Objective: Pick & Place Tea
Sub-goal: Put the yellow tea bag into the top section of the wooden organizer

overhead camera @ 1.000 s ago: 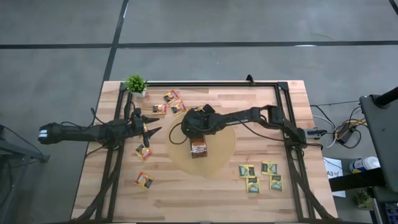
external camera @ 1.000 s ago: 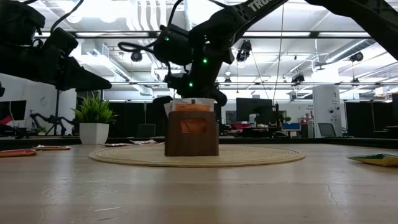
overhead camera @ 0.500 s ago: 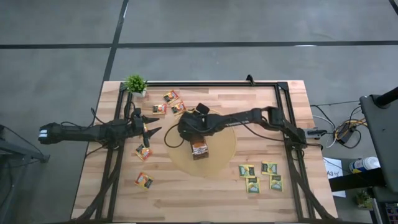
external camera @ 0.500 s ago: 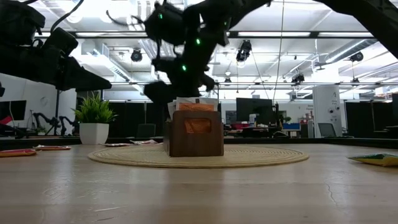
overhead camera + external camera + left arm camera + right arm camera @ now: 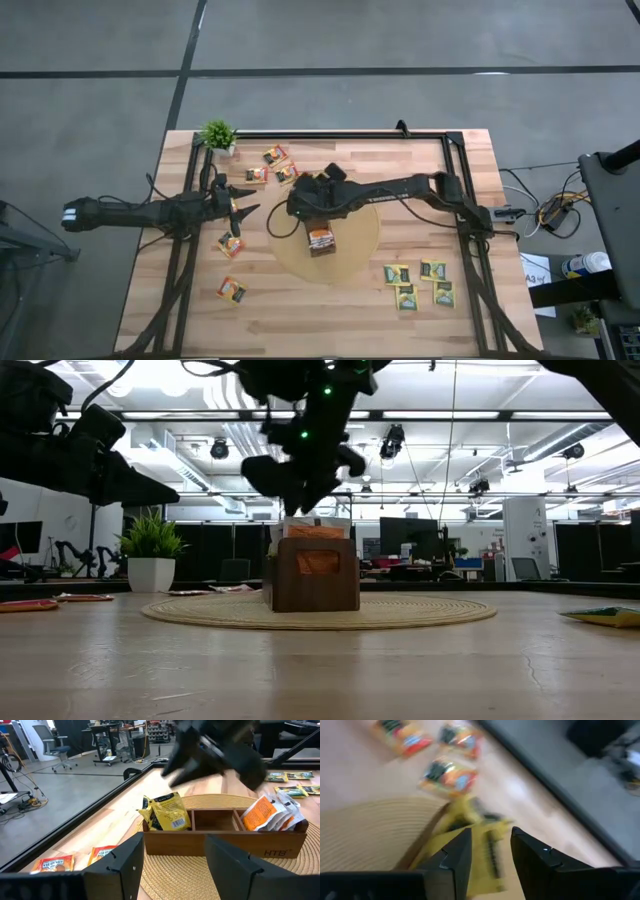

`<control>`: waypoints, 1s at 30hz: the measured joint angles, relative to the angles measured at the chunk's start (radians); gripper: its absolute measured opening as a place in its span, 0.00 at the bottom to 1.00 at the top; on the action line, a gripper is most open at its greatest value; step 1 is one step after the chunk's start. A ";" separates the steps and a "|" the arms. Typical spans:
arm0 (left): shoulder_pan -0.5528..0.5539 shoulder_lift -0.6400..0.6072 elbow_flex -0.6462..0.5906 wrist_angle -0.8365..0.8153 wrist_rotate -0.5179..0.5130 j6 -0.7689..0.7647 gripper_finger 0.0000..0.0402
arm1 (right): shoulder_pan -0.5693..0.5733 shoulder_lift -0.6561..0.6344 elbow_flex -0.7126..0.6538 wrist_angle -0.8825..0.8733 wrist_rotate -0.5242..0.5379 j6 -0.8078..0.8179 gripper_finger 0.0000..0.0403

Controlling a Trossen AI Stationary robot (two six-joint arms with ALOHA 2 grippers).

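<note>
Right gripper (image 5: 300,203) hovers above the far end of the long narrow brown wooden box (image 5: 320,240), which sits on the round woven straw disc (image 5: 350,258) mid-table. Its fingers (image 5: 451,860) are apart with nothing between them; a yellow tea sachet (image 5: 470,847) shows just beyond them, blurred. In the left wrist view a dark green-and-yellow sachet (image 5: 165,812) stands tilted in one end compartment of the box, orange sachets (image 5: 267,812) fill the opposite end compartment, the middle one is bare. Left gripper (image 5: 243,207) hangs over the table's left side, well apart from the box, fingers (image 5: 125,865) spread wide, holding nothing. Loose orange sachets (image 5: 274,155) lie near the small green potted plant in a white pot (image 5: 218,135); two more (image 5: 231,243) lie near the left gripper. Four green-and-yellow sachets (image 5: 420,282) lie grouped on the pale wooden table (image 5: 300,320) toward its right near corner.
</note>
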 joint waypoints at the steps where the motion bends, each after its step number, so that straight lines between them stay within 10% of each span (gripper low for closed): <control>1: 0.000 0.000 0.000 0.000 0.000 0.000 0.50 | -0.003 -0.014 -0.013 0.001 0.029 0.014 0.33; 10: -0.001 0.001 0.000 0.000 0.000 0.000 0.50 | -0.018 -0.209 -0.232 0.021 0.251 0.089 0.35; 18: 0.000 0.001 0.000 0.000 0.000 0.000 0.50 | -0.037 -0.465 -0.451 0.023 0.720 0.139 0.35; 30: 0.000 0.001 0.000 0.000 0.000 0.000 0.50 | -0.036 -0.667 -0.594 0.025 0.522 0.318 0.35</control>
